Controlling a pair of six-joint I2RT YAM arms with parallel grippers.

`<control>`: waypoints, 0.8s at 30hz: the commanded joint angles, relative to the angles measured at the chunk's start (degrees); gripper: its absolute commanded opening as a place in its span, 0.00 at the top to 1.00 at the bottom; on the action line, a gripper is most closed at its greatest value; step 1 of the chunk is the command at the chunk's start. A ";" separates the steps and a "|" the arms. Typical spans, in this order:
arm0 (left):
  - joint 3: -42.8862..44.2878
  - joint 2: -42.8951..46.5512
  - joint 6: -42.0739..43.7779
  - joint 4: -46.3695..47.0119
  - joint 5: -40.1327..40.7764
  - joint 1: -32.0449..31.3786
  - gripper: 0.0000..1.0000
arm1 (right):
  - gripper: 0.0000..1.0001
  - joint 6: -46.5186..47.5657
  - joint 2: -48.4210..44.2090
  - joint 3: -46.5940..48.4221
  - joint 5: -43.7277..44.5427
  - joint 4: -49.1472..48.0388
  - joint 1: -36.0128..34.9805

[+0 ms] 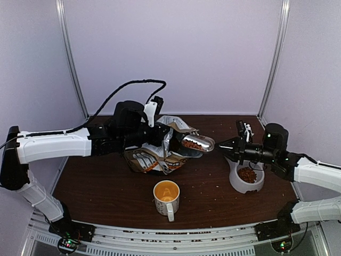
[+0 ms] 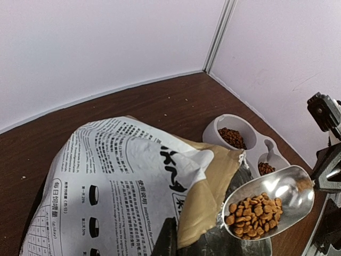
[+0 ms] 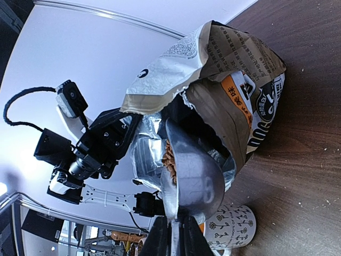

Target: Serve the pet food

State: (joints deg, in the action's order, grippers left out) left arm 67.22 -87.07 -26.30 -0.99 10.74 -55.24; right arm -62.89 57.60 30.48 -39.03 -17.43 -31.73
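Observation:
The pet food bag [image 1: 152,157] stands open at mid-table, white and tan with black print [image 2: 133,176]. My left gripper [image 1: 160,137] is shut on its upper edge; one dark finger [image 2: 165,240] shows against the bag. My right gripper [image 1: 220,145] is shut on the handle of a metal scoop [image 1: 198,143], held just outside the bag's mouth. The scoop [image 2: 269,205] carries a heap of reddish-brown pet food [image 2: 254,213]. In the right wrist view the scoop [image 3: 194,176] is seen from behind, handle between the fingers [image 3: 160,240].
A white double pet bowl [image 1: 246,184] with kibble in it sits on the right, below the right gripper. A white mug [image 1: 167,198] with an orange inside stands in front of the bag. Crumbs dot the brown table [image 1: 106,186]. Walls enclose the back and sides.

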 commanded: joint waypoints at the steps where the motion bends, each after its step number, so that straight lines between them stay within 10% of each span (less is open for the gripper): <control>1: 1.60 0.40 -1.56 -1.24 2.75 2.03 1.00 | 1.00 -1.38 -2.39 0.21 -2.26 -1.23 0.68; 24: -0.23 2.96 0.20 -0.65 1.72 2.51 1.00 | 1.00 -10.14 -13.90 -8.70 6.75 -4.68 16.10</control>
State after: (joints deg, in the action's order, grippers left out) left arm 67.99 -86.56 -26.96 -1.69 10.72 -53.76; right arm -72.51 46.54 24.99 -37.21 -24.27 -22.04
